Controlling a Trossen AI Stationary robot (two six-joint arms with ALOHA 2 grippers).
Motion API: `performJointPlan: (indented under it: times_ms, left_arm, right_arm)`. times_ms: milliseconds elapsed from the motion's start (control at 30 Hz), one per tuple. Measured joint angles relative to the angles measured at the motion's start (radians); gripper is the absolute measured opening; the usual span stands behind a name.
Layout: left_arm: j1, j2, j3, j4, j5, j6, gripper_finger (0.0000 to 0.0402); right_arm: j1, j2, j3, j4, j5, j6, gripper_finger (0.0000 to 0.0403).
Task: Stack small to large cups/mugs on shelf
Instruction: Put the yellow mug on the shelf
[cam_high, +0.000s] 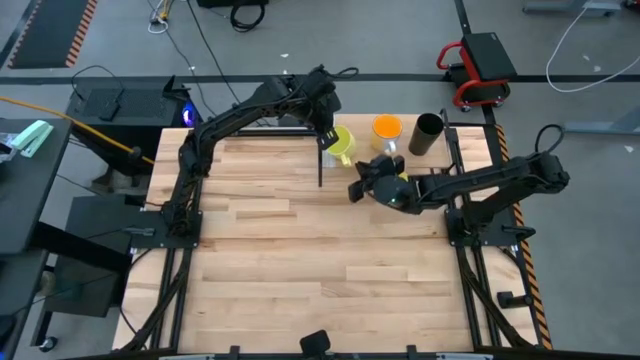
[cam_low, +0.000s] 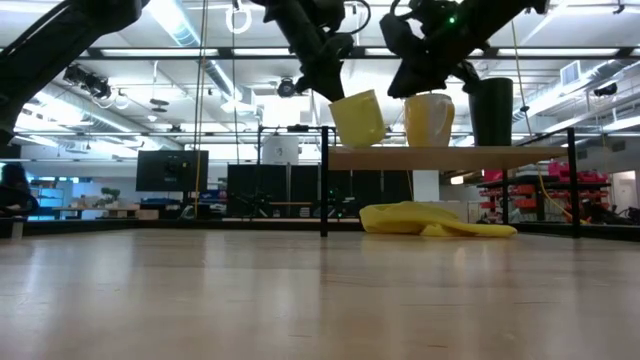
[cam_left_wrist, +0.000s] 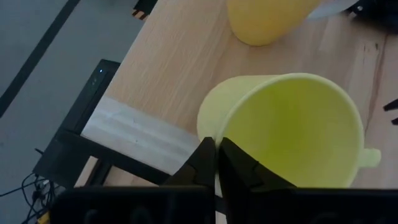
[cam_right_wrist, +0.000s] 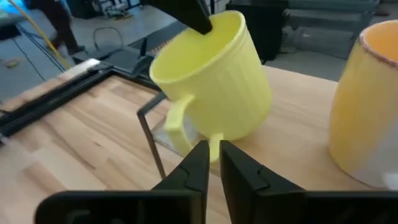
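nearest me in the low view, a floppy yellow cloth-like thing (cam_low: 435, 220) lies on the table (cam_high: 300, 270) under the shelf (cam_low: 450, 155); it is not a cup, so i ignore it. up on the shelf, my left gripper (cam_left_wrist: 216, 163) has its fingers pinched nearly together over the rim of the yellow mug (cam_left_wrist: 292, 127), one finger inside the wall and one outside, and the mug hangs tilted with its base just over the shelf's end. the right gripper (cam_right_wrist: 211, 163) hovers just beside the mug's handle (cam_right_wrist: 177, 124), fingers almost closed and holding nothing. beyond the mug stands the orange cup (cam_high: 387, 130), upright on the board, and farthest along is the tall black cup (cam_high: 428, 133). i judge the mug to be light, rigid plastic with a smooth wall, so a rim pinch can let it swing or slip; the handle or a grip across the body would be steadier. it looks tough enough to survive a bump.
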Motion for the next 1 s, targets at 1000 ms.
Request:
performJointPlan:
  times_ms: [1000]
  left_arm:
    - [-0.003, 0.0, 0.0, 0.023, 0.001, 0.0, 0.0013]
  right_arm:
    - [-0.161, -0.004, 0.0, 0.105, -0.293, 0.051, 0.0008]
